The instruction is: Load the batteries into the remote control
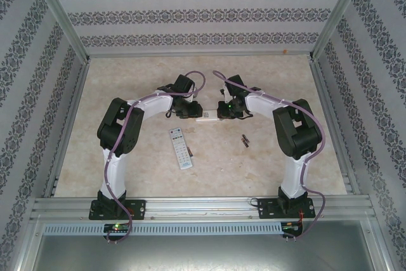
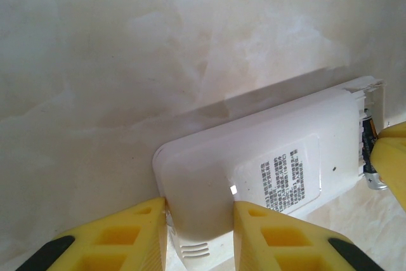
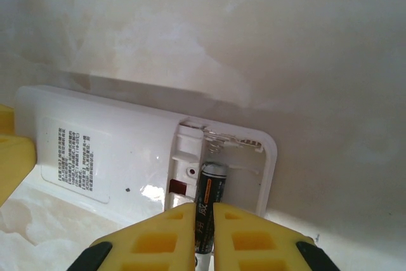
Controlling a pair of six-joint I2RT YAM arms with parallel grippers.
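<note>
My left gripper (image 2: 200,220) is clamped on one end of the white remote (image 2: 254,150), one yellow finger (image 2: 136,233) at its short end and the other over its back, so the remote sits squeezed between them with its back turned up and its printed label (image 2: 285,182) showing. From above, that remote (image 1: 206,117) lies crosswise in the middle of the table (image 1: 127,93), bridging my left gripper (image 1: 190,111) and my right gripper (image 1: 223,112), which face each other from either end. My right gripper (image 3: 203,220) is pinched shut on one battery (image 3: 211,185), dark with pale lettering, held lengthwise between the two yellow fingers (image 3: 254,239). Its far end reaches into the open compartment (image 3: 235,163) at the right end of the remote (image 3: 114,144), on the compartment's left side, pointing toward a small metal spring (image 3: 214,141) at the far wall. I cannot tell whether the battery touches the spring or is fully seated. In my left wrist view the same battery (image 2: 368,138) shows as a dark sliver at the remote's right end, beside a yellow finger of my right gripper. Near and to the right of the held remote, a few loose batteries (image 1: 243,139) lie together on the table, too small to count. A second remote (image 1: 180,148) rests buttons-up, near and slightly left of the held one, apart from both grippers.
</note>
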